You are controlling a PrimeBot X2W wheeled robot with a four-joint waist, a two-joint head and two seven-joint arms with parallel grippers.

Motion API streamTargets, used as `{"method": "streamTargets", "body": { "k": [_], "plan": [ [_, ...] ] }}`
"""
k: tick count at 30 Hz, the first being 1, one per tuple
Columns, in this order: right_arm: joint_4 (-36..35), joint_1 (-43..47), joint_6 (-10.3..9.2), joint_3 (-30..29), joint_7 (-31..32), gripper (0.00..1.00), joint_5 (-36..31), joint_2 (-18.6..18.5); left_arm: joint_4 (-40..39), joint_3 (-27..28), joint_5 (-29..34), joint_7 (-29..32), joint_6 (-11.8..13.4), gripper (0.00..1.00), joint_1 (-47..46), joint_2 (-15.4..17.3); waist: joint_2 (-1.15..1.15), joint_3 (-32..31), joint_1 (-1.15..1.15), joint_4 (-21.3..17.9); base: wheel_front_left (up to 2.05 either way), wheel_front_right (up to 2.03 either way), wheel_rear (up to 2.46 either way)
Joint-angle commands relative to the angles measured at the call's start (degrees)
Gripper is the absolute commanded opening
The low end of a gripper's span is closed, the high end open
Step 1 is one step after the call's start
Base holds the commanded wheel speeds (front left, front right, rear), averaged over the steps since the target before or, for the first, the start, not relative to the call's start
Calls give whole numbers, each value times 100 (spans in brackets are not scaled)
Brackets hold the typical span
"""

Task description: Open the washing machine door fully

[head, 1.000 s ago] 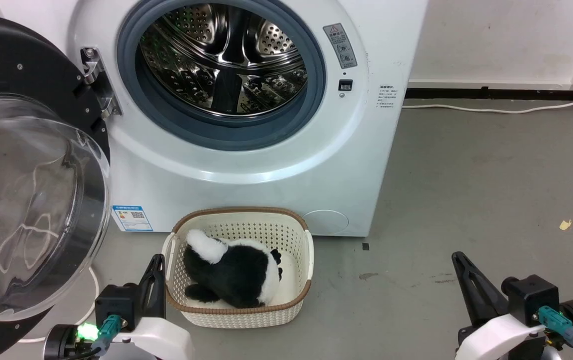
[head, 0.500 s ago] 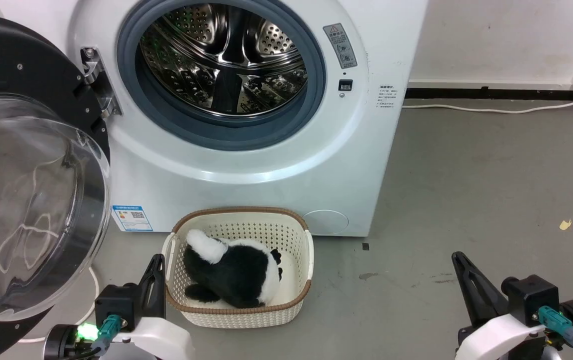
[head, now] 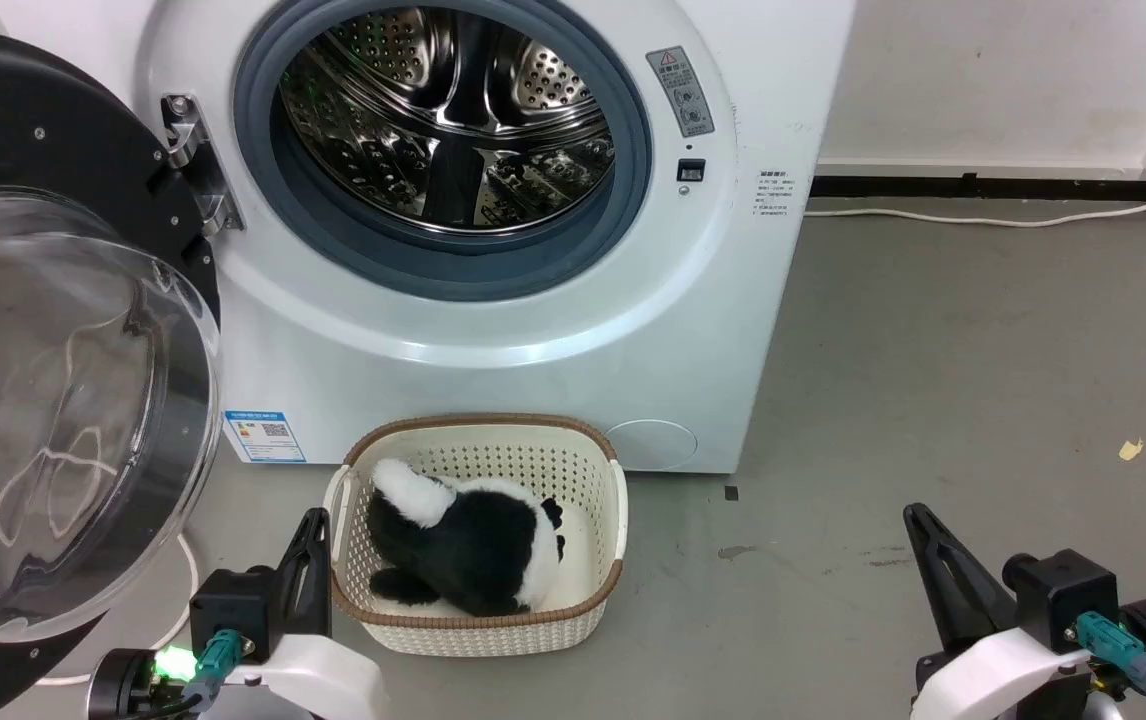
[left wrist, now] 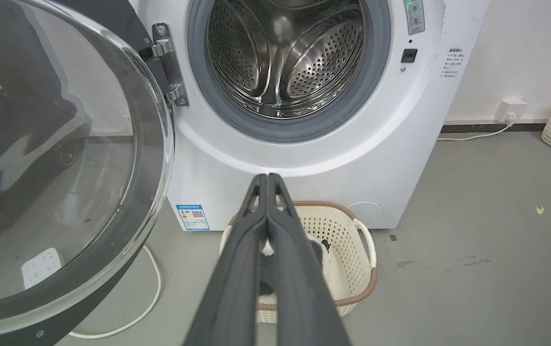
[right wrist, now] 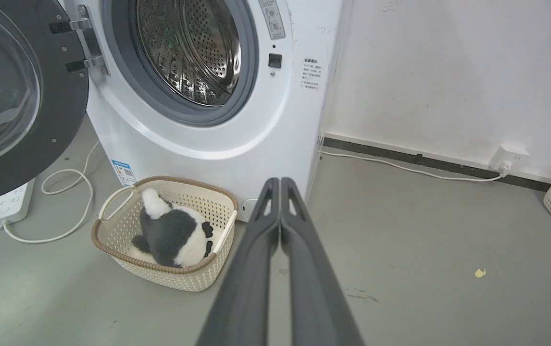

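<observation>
The washing machine door [right wrist: 16,105] stands wide open; right tool [right wrist: 280,182] closed.

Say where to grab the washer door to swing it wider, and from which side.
Pinch the black rim of the washing machine door at its free edge, far from the hinge. The glass bowl bulges smooth and offers no purchase. The left gripper, shut now, sits nearest; probably come from the robot's left, fingers astride the rim.
</observation>
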Motion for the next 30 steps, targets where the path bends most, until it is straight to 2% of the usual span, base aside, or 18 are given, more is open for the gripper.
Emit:
{"method": "streamTargets", "body": {
  "k": [1,30],
  "plan": [
    [-20,-69,5,-6,4,0,-43,29,-21,-2,51,2,-24,0,-88,2,0,0,-1,0,0,0,0],
    [-20,-69,5,-6,4,0,-43,29,-21,-2,51,2,-24,0,-88,2,0,0,-1,0,0,0,0]
  ]
}}
